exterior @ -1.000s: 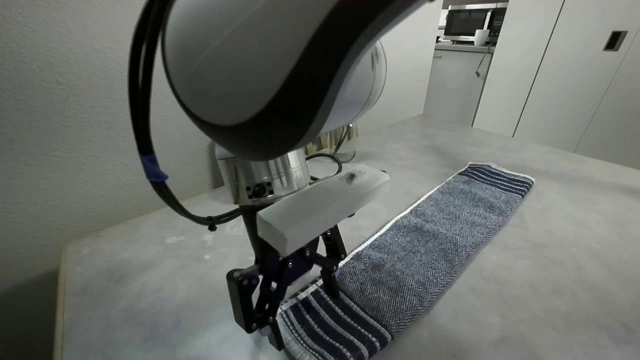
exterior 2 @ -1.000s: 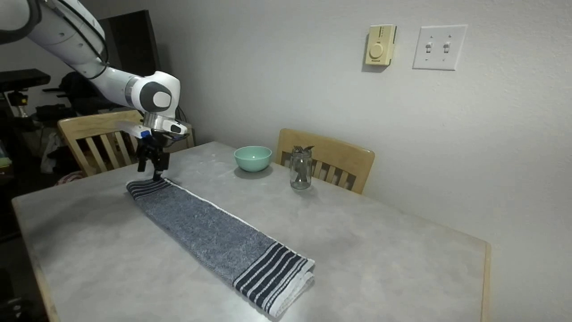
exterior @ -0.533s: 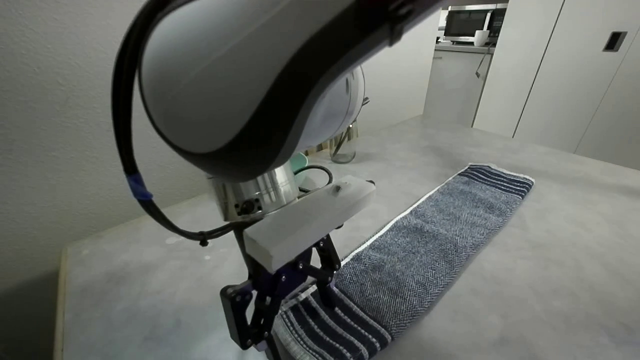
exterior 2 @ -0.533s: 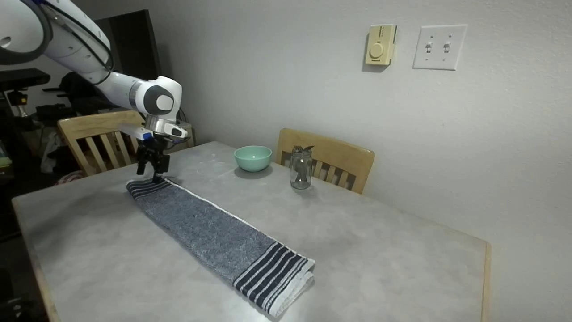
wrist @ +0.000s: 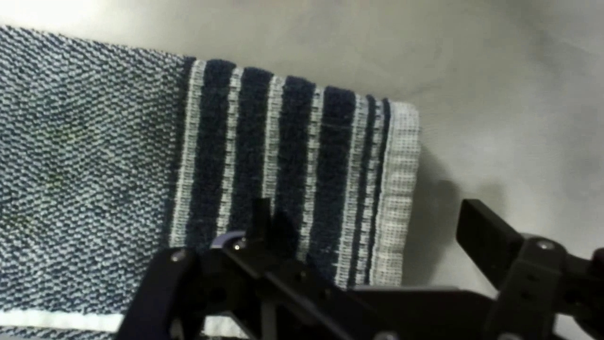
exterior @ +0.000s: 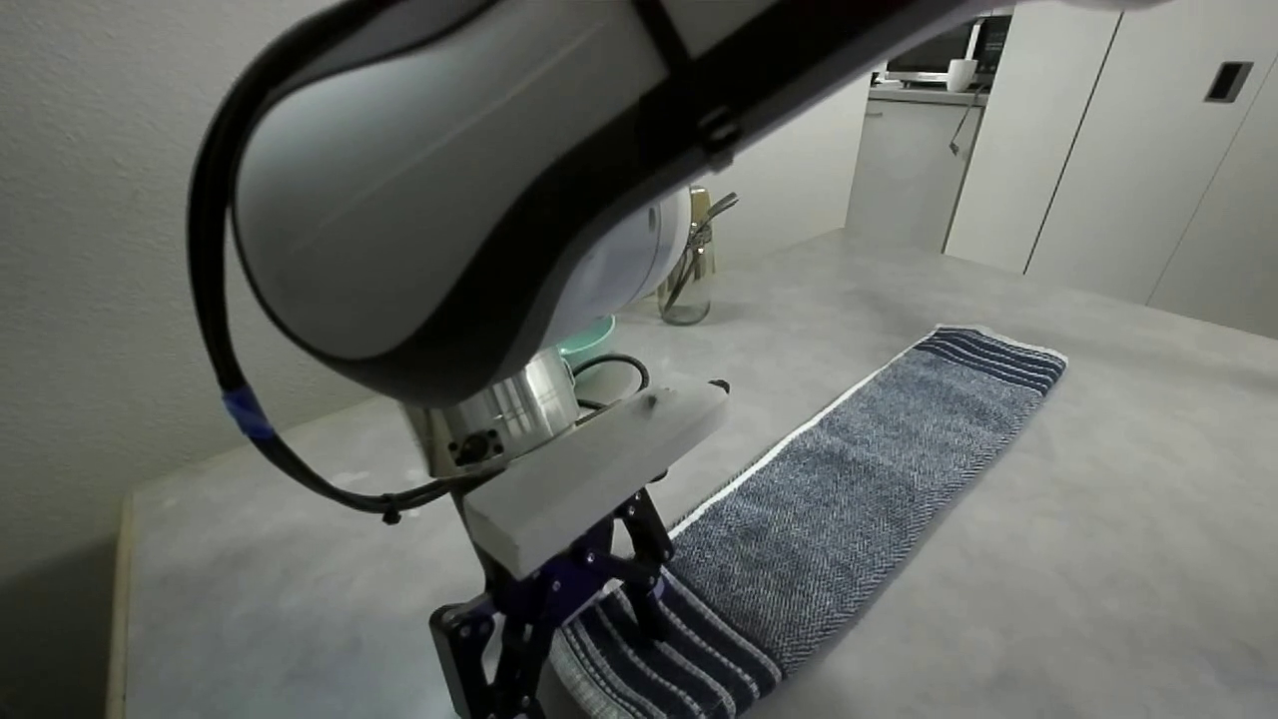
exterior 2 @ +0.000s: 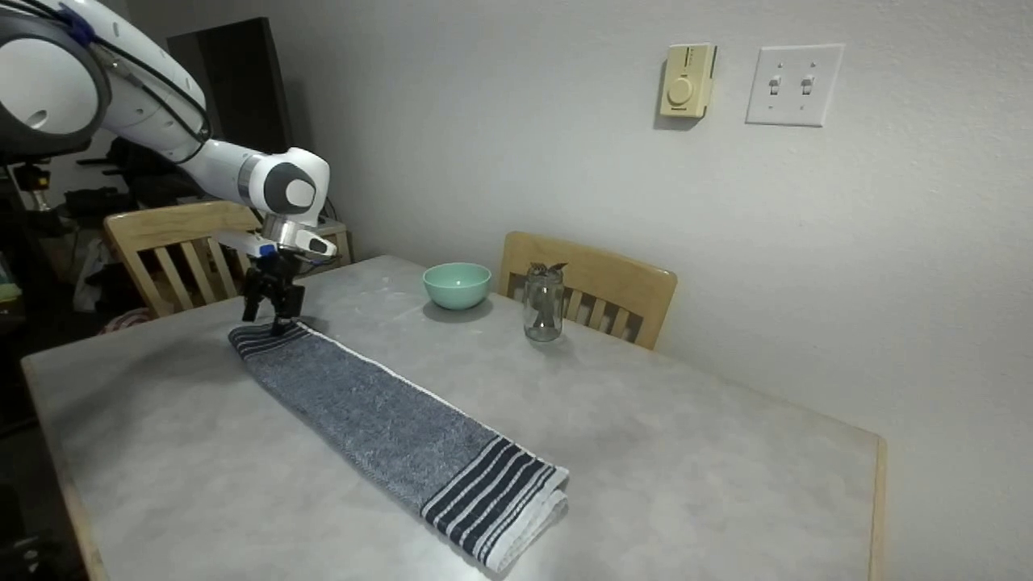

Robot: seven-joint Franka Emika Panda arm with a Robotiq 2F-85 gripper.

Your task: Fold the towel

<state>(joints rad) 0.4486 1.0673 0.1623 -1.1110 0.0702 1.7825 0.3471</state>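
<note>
Gripper astride towel edge, tabletop beyond

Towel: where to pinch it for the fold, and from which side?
Probably the white hem of the towel, at the striped end by the fingers. Come from above, closing along the towel's length: it lies flat on the table, so pinching across this short edge seems easiest. In the wrist view one finger is over the towel, the other past the hem.
</note>
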